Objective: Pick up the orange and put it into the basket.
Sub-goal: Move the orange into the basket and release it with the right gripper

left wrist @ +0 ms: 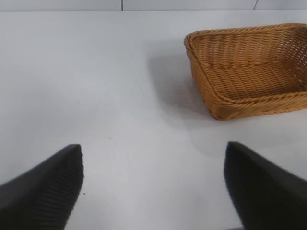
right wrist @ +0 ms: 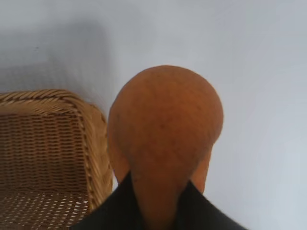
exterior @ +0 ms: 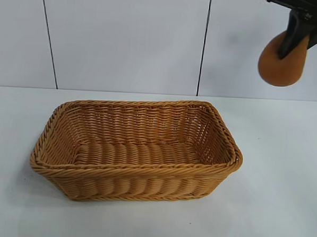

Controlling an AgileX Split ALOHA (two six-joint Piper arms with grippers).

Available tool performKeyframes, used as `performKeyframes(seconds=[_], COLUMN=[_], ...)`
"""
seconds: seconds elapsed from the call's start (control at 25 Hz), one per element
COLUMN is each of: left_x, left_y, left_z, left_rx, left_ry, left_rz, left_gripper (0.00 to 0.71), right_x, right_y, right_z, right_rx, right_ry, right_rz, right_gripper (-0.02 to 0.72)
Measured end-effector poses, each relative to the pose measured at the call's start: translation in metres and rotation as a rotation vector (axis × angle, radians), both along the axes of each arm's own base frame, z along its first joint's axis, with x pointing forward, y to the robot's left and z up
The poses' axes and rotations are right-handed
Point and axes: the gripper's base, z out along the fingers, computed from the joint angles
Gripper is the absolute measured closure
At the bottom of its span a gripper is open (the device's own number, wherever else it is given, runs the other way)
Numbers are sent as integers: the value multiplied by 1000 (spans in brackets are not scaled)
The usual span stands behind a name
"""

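Note:
High at the exterior view's upper right, my right gripper [exterior: 290, 43] is shut on the orange [exterior: 278, 63], a dull brownish-orange lump that hangs well above the table, up and to the right of the basket. The right wrist view shows the orange [right wrist: 165, 129] pinched between my black fingers, with the basket's corner [right wrist: 93, 143] beside and below it. The tan woven basket [exterior: 220, 167] sits empty in the middle of the table. My left gripper [left wrist: 153, 187] stands open over bare table, off to one side of the basket [left wrist: 206, 86].
A white tabletop [exterior: 281, 210] surrounds the basket on all sides. Behind it rises a white panelled wall [exterior: 125, 37] with dark vertical seams.

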Motion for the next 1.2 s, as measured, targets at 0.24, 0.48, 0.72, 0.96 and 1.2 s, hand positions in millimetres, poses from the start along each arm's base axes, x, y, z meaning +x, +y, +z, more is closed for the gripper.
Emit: performKeyframes(seconds=[0.24,0.48,0.72,0.96,1.2], left_x=[0,0,0,0,0], left_y=[0,0,0,0,0], left_z=[0,0,0,0,0], left_rx=[0,0,0,0,0], left_ry=[0,0,0,0,0], left_rz=[0,0,0,0,0], left_gripper=[133,133,133,133,133], right_x=[-25,-57,-61,-43,-31], right_y=[91,162,186,196,204], right_z=[2,4,-16,-72,-133], right_rx=[34,70,71,11,-26], right_ry=[-32,-109,-82,-19,61], right_rz=[216,387,411,399,386], right_gripper=[666,666,666,666,666])
